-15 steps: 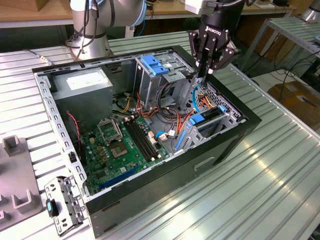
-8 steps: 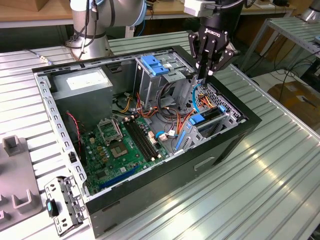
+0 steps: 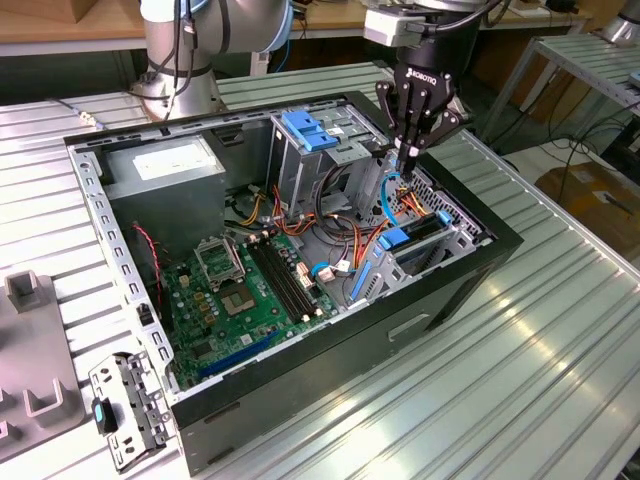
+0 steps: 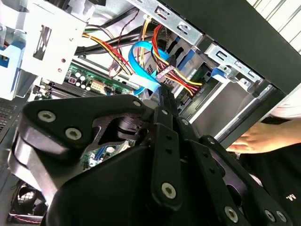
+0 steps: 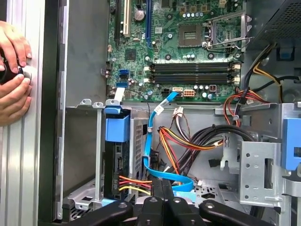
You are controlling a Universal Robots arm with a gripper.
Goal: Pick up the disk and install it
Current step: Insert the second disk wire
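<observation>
Near edge of the surface: loose metal bracket lying just beside the open PC case. Motherboard flat on the case floor.

The disk sits in the drive bay at the exterior view's right end of the case. It stands on edge with its blue carrier tab up and its dark body dropping into the bay. My read: the long axis runs down into the bay.

Key relation: the gripper hangs just above and slightly beyond the disk, offset to one side rather than over the tab. A blue cable and the red/yellow wire bundle lie between. Fingers are clenched together. Can't tell whether they pinch the cable; they aren't on the disk.

A person's two hands hold a small black object outside the case wall.

Far side: drive cage with blue latch, then the power supply.

Writing: white print on the gripper body and a white label on the power supply. Neither read out.
</observation>
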